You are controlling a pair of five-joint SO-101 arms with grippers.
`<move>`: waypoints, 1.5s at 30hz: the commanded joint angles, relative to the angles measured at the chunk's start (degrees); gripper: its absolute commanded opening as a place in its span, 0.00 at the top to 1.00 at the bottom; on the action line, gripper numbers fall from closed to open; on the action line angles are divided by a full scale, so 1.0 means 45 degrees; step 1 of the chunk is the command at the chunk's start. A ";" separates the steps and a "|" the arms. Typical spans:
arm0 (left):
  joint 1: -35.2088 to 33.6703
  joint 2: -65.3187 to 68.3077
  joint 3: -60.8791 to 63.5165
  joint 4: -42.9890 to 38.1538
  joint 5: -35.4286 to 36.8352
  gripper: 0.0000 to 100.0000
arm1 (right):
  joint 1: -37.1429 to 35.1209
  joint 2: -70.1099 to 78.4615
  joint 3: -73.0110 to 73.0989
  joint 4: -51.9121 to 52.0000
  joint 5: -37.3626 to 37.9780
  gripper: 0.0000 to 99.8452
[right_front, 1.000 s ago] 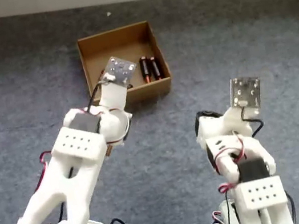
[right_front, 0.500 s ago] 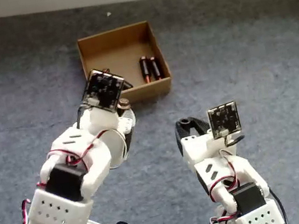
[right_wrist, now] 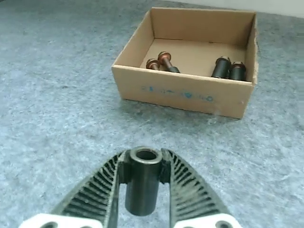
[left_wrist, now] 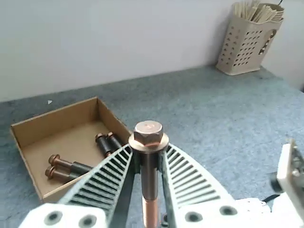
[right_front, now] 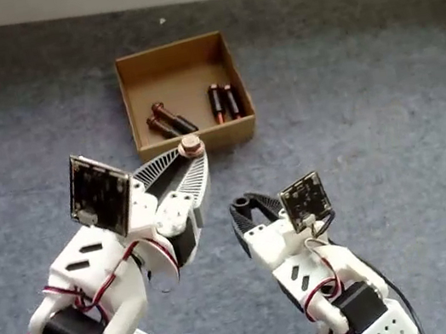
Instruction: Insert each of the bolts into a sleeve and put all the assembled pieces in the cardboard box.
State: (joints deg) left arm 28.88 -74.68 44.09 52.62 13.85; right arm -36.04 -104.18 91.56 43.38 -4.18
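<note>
The open cardboard box (right_front: 228,134) sits on grey felt at the back centre. It holds two bolt-and-sleeve pairs on its left (right_front: 168,123) and two on its right (right_front: 223,101). My left gripper (right_front: 192,153) hangs just in front of the box's near wall, shut on a copper bolt (right_front: 192,146) that stands head up (left_wrist: 148,135). My right gripper (right_front: 244,208) is nearer the table's front, shut on an upright black sleeve (right_wrist: 143,183) with its bore showing. The box (right_wrist: 180,92) lies ahead of it, apart from the sleeve.
A beige perforated holder full of sticks (left_wrist: 249,35) stands far off by the white wall. Open grey felt (right_front: 382,87) spreads right of the box and left of it. Part of the right arm (left_wrist: 290,167) shows beside the left gripper.
Both arms have moved. The left gripper rose by the box's near wall, uncovering two pieces inside. The right gripper swung left.
</note>
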 commanded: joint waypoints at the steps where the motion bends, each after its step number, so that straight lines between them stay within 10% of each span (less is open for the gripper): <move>1: 0.0733 -0.0264 -0.0088 -0.0547 0.0195 0.99 | -0.0557 -0.0225 -0.0205 -0.0518 0.0137 1.00; 14: 0.0791 -0.0381 0.2139 -0.3184 0.0195 0.99 | -0.1612 -0.0225 -0.0127 -0.2803 0.2071 1.00; 45: -0.0049 -0.0381 0.3077 -0.3302 0.0176 0.99 | -0.1182 -0.0244 -0.0225 -0.4503 0.2090 1.00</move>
State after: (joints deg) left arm 29.32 -75.82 57.98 39.08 13.85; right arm -42.11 -104.18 91.56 24.75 4.70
